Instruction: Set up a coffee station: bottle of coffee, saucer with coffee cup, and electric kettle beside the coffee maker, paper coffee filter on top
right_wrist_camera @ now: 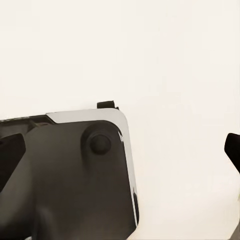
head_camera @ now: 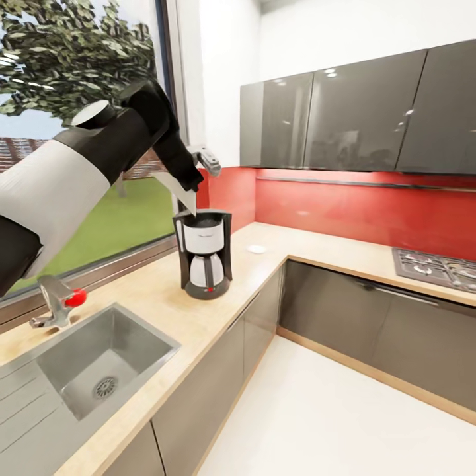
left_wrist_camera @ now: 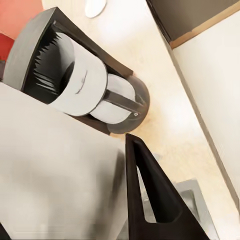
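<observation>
I'm hovering the left claw [head_camera: 192, 182] over the coffee maker [head_camera: 203, 254] on the countertop [head_camera: 198, 311], pinching the paper coffee filter [head_camera: 177, 190] by its upper edge. It's featherlight, floppy and crushable, so I'm gripping gently; right claw's state I can't tell

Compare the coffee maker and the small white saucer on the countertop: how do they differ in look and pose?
The coffee maker is tall, upright, black with white panels; the saucer is low, flat and plain white. The coffee maker stands nearer the sink, the saucer further along toward the corner, apart from it. The left gripper holds the paper filter above the coffee maker; nothing hangs over the saucer. Both rest on the countertop.
</observation>
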`<state>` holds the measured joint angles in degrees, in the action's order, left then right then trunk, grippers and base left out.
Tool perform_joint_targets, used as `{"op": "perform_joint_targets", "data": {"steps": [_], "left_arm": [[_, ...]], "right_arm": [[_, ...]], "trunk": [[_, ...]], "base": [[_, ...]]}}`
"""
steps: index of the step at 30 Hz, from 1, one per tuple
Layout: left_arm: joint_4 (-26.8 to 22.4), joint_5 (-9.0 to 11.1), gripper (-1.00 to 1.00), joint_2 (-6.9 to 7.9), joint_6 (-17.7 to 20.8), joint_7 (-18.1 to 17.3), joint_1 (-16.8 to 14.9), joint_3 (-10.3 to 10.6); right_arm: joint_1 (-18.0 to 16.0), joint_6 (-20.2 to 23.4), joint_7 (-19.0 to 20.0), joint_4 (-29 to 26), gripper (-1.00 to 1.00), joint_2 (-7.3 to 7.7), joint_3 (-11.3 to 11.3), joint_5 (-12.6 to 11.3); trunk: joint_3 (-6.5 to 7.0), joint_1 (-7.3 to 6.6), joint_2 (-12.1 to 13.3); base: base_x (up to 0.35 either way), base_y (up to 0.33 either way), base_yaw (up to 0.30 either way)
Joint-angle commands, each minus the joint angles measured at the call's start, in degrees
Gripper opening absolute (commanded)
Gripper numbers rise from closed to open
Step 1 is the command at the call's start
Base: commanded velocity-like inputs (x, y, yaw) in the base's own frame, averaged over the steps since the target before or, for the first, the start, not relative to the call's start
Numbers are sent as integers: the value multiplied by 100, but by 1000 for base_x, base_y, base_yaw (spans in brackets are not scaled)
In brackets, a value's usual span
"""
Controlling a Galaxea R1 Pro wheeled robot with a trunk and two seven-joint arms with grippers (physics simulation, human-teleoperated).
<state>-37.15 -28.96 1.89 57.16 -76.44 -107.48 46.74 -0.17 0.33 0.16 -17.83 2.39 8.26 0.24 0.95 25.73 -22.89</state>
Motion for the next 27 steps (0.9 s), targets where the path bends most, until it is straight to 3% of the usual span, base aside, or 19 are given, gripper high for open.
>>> {"op": "perform_joint_targets", "data": {"steps": [1,4,7,12,23,27], "left_arm": [[-12,-60,-100,1,40,-55,-2,15],[-30,-145,-100,-83,23,-19,98,112],[-6,-230,-100,-50,23,-32,195,126],[34,-86,-100,12,24,2,357,59],[15,-66,-100,21,31,139,713,2],[14,-66,-100,5,32,156,825,-7]], "right_arm": [[-1,3,2,-2,100,-2,18,2],[-14,2,-18,-47,100,-15,25,6],[-19,-1,-14,-53,100,-26,26,5],[-26,-4,-22,-163,100,-18,27,3],[-27,-4,-33,-230,100,-2,37,-19],[-27,2,-34,-222,100,4,36,-15]], "trunk": [[-2,5,-3],[-2,5,-3],[-2,5,-3],[-2,5,-3],[-2,5,-3],[-2,5,-3]], "base": [[334,-1,0],[0,0,0],[0,0,0],[0,0,0],[1,0,0],[226,-168,0]]}}
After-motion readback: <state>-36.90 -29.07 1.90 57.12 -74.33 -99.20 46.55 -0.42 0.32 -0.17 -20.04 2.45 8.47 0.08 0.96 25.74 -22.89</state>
